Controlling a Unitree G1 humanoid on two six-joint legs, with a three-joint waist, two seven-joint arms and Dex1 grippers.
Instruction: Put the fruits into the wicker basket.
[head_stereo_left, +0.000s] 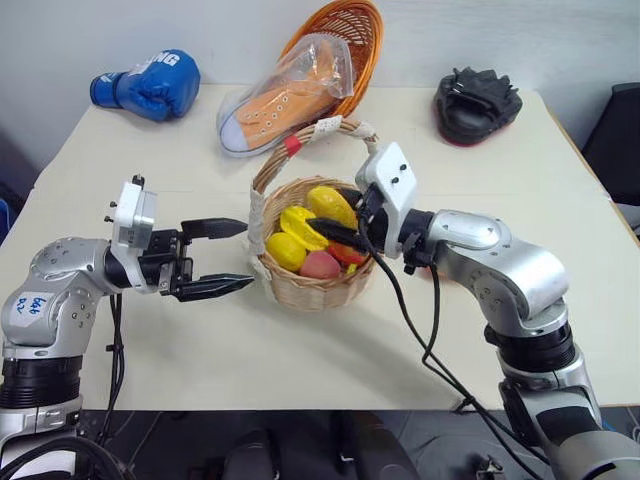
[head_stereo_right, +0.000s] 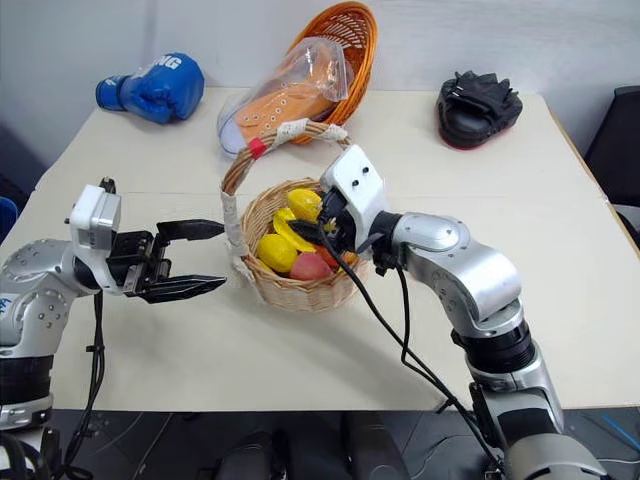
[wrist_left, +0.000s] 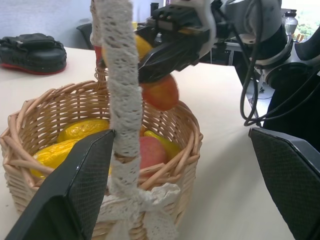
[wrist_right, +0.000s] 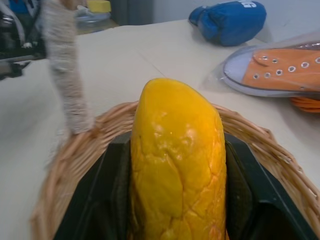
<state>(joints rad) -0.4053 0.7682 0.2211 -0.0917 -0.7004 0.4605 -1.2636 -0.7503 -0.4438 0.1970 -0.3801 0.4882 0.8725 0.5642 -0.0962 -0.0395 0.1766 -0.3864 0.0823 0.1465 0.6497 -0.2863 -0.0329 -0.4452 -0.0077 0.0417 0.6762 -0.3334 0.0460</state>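
The basket (head_stereo_left: 312, 270) sits mid-table (head_stereo_left: 300, 350), its arched handle (head_stereo_left: 300, 140) wrapped in white with a red band, and there is fruit piled inside: a lemon (head_stereo_left: 286, 250), a starfruit (head_stereo_left: 303, 226) and a pink-red peach (head_stereo_left: 320, 265) showing against the front wall. Over the basket's right side, the right gripper (head_stereo_left: 345, 222) reaches in from the right, fingers clamped either side of a mango (wrist_right: 177, 165), which fills the space between the black pads in the right wrist view and hangs above the woven rim. From the left wrist view the same mango shows yellow on top and red-orange underneath, held clear above the fruit already in the basket. On the other side, the left gripper (head_stereo_left: 228, 257) hovers level just beside the basket's left wall, pointing at it, fingers spread wide with nothing between them and the handle's base standing right in front. Farther back, an orange basket (head_stereo_left: 345, 40) stands on edge by the wall with a bagged sneaker (head_stereo_left: 285, 95) resting on it, a blue glove (head_stereo_left: 148, 83) lies at the back left, and a black pad (head_stereo_left: 477, 103) at the back right.
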